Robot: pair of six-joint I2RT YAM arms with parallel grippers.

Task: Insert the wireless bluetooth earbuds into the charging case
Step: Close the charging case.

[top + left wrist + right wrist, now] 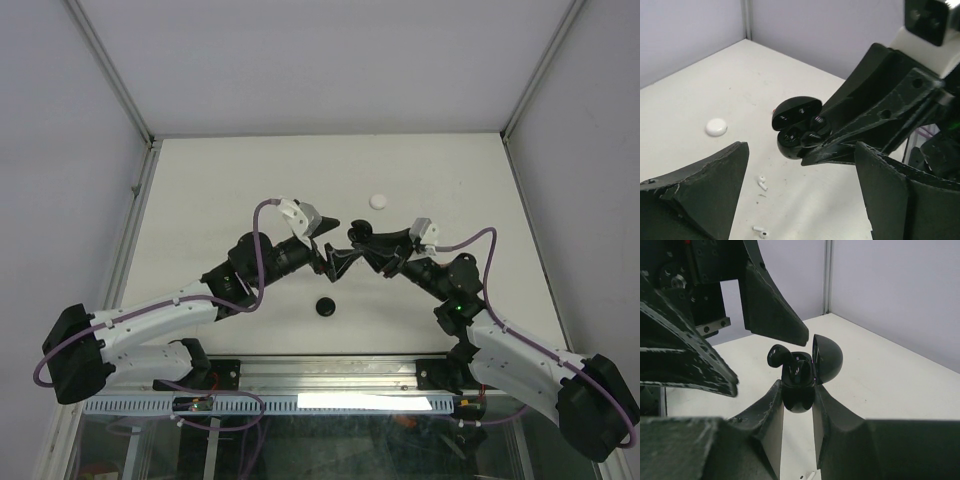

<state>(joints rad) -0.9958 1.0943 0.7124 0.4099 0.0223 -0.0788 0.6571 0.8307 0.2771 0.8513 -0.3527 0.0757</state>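
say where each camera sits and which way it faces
top external: above and behind the robot, looking down on the table; left arm and right arm show
left wrist: on the left arm, facing the open charging case; its spread fingers frame it
right wrist: on the right arm, looking along the right gripper clamping that case
shared: both wrist views show the case with a black earbud

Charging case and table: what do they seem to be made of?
The case looks like glossy black moulded plastic: sharp highlights run over its rounded shell and lid. The table is matte off-white, perhaps laminate or painted board, with faint scuffs and no glare. Its exact material is unclear.
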